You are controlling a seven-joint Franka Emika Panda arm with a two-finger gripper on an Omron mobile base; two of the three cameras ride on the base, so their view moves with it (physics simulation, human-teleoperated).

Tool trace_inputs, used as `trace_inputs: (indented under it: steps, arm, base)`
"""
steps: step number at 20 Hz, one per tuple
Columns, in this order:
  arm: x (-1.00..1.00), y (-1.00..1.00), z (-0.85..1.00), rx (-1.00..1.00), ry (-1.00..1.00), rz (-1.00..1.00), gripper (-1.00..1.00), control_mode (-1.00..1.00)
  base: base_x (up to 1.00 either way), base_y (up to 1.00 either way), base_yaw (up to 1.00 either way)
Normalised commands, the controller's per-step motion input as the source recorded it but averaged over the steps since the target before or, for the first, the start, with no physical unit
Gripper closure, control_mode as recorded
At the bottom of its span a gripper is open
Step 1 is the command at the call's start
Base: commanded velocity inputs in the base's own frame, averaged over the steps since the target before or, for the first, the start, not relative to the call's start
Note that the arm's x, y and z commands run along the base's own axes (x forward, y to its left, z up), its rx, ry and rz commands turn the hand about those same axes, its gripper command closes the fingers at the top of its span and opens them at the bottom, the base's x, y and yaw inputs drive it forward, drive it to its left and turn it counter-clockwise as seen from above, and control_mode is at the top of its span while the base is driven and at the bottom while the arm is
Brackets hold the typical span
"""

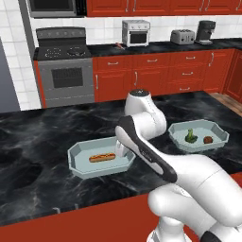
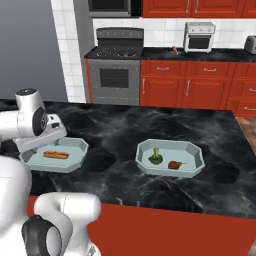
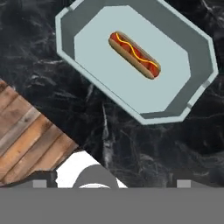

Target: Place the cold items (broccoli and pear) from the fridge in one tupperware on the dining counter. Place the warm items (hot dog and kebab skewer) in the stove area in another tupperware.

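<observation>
The hot dog (image 3: 134,54) lies alone in the left tupperware (image 1: 75,158) on the dark marble surface (image 1: 42,142); the right tupperware (image 2: 192,152) holds the broccoli (image 2: 156,157) and a small reddish item beside it — likely the pear (image 2: 174,164); so the cold pair looks done, and the kebab skewer is left to fetch. The gripper hangs above the left tupperware — open or closed, I cannot tell. The stove (image 1: 64,71), toaster oven (image 1: 135,33) and toaster (image 1: 182,36) stand well back; nothing blocks the way.
</observation>
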Motion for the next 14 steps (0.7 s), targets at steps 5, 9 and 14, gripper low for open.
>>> trace_inputs:
  steps: [5, 9, 14]
  arm:
    - [-1.0, -0.6, 0.43, 0.21, -0.06, -0.47, -1.0, -1.0]
    - [-1.0, -0.55, 0.53, 0.13, -0.2, -0.43, -1.0, -1.0]
    - [-0.88, -0.45, 0.66, 0.07, -0.17, -0.34, -1.0, -1.0]
  base:
    - [0.0, 0.0, 0.0]
    - [0.0, 0.0, 0.0]
    - [0.0, 0.0, 0.0]
